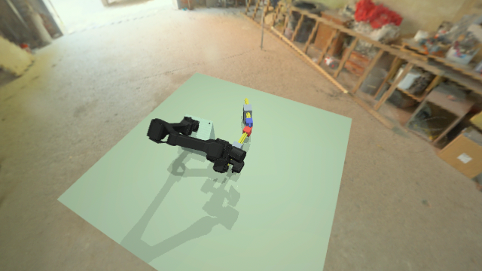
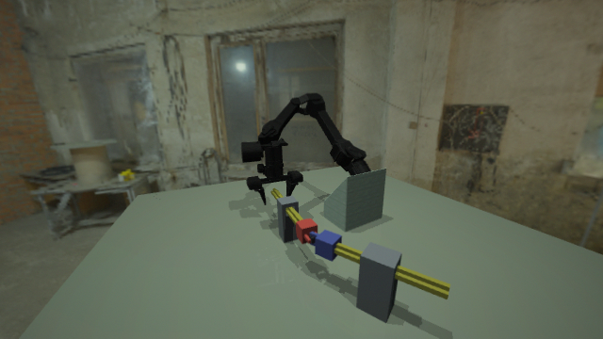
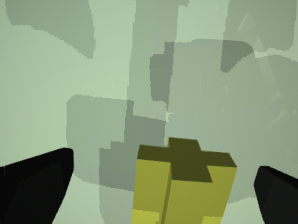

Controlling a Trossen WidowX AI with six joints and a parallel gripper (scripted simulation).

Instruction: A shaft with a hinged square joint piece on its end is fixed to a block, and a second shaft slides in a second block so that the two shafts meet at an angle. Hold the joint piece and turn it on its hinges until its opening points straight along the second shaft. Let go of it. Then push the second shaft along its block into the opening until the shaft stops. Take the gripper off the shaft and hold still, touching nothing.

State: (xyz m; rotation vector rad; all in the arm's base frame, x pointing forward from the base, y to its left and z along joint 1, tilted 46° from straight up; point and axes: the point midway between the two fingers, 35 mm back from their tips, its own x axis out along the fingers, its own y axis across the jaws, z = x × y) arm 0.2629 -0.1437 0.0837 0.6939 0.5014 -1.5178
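The second yellow shaft (image 1: 242,138) (image 2: 293,216) (image 3: 180,196) runs through a small grey block (image 1: 237,144) (image 2: 286,221). A red piece (image 1: 247,130) (image 2: 306,230) sits just past that block and meets the blue square piece (image 1: 248,121) (image 2: 327,244). Beyond them the first yellow shaft (image 2: 415,280) (image 1: 247,109) passes through a larger grey block (image 2: 377,282). My gripper (image 1: 230,167) (image 2: 275,190) (image 3: 168,169) is open. It hangs at the free end of the second shaft, one finger on each side, with gaps showing between the fingers and the shaft in the wrist view.
The arm's base stands on a pale ribbed wedge (image 1: 203,128) (image 2: 358,200) just beside the blocks. Everything rests on a green mat (image 1: 286,196) (image 2: 165,264). Wooden shelves (image 1: 376,56) and a cardboard box (image 1: 461,154) lie off the mat.
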